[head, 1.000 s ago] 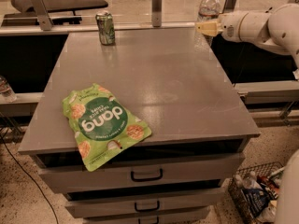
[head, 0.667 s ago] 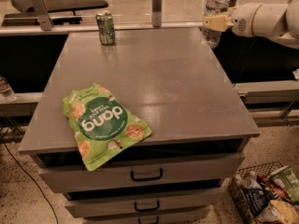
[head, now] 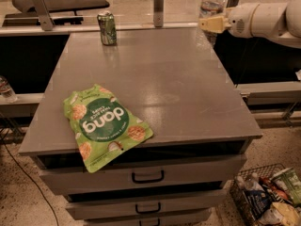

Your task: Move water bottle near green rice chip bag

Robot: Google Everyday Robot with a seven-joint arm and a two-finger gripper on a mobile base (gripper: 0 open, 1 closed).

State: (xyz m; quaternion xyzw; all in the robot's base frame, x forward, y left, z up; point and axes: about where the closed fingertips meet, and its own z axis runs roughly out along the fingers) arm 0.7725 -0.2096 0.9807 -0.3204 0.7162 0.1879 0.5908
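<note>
The water bottle (head: 212,0), clear with a pale label band, is held up by my gripper at the table's far right corner; its top is cut off by the frame's edge. My gripper (head: 210,24), yellowish at the tip of the white arm (head: 263,19), reaches in from the right and covers the bottle's lower part. The green rice chip bag (head: 104,124) lies flat at the front left of the grey table (head: 160,79), its lower end hanging over the front edge. The bag is far from the bottle.
A green drink can (head: 107,28) stands at the far left of the table. Drawers (head: 148,176) are below the front edge. A wire basket of packets (head: 268,199) sits on the floor at the lower right. A metal post (head: 158,6) stands behind the table.
The arm has risen and levelled out, with the gripper staying at the bottle's lower part. The bottle has risen with the gripper; the can and bag have not moved on the table.
</note>
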